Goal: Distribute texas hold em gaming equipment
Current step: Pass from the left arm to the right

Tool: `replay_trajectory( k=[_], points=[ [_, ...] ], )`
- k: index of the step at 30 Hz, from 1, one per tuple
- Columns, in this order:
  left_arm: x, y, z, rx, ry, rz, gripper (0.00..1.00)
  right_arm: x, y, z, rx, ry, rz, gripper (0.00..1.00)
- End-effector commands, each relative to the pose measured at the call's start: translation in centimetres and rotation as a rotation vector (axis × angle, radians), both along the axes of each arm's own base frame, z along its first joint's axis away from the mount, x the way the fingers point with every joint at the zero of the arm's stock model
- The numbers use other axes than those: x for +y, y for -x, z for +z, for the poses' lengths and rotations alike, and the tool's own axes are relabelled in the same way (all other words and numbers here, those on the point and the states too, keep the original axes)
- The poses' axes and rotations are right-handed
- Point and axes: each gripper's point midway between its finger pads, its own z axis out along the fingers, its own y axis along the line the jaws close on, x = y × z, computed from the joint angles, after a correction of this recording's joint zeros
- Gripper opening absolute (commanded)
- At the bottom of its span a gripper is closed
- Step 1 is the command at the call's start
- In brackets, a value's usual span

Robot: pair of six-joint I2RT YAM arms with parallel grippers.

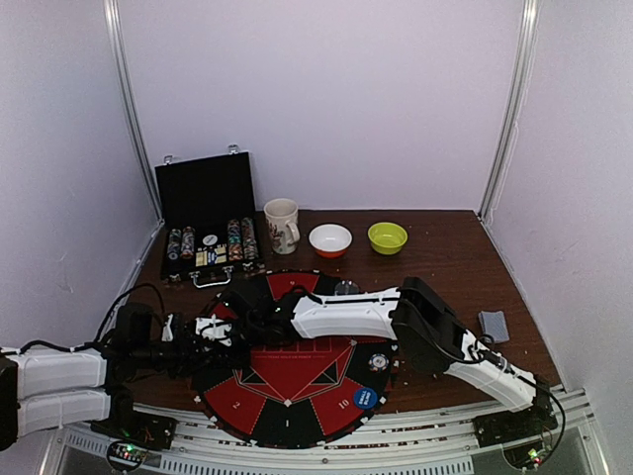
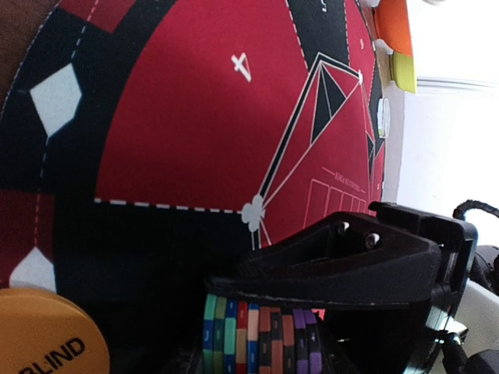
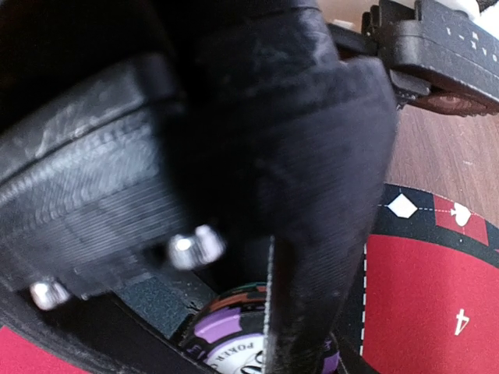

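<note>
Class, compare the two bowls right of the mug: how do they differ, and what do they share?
Colour: the left bowl is white inside with a red-orange outside; the right bowl is yellow-green all over. Place: the left bowl stands nearer the mug, the right bowl farther from it. Shared: both are upright, similar in size, on the brown table.

Multicoloured chip stack (image 2: 257, 340), orange disc (image 2: 43, 335) nearby, blue disc (image 1: 365, 397), grey cards (image 1: 493, 325)

Right arm (image 1: 346, 315) and left hand (image 1: 208, 334) bar the mat's (image 1: 287, 416) middle; the surface (image 1: 465, 267) right of the green bowl (image 1: 387, 237) lies open.
</note>
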Motion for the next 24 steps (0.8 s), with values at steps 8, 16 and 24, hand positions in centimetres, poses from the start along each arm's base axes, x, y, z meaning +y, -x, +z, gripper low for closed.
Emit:
replay_trajectory(
  k=[8,16,24],
  points=[
    [1.1,0.8,-2.1,0.046,-0.062,0.028,0.07,0.7,1.6,1.0,-0.048,-0.013,0.058,0.03],
    [3.2,0.1,-2.8,0.01,-0.221,0.074,0.32,-0.4,3.5,0.8,-0.096,0.045,0.054,0.0],
    [3.0,-0.2,-1.2,-0.079,-0.148,0.108,0.53,-1.0,3.2,0.5,-0.112,0.083,0.047,0.0]
  ],
)
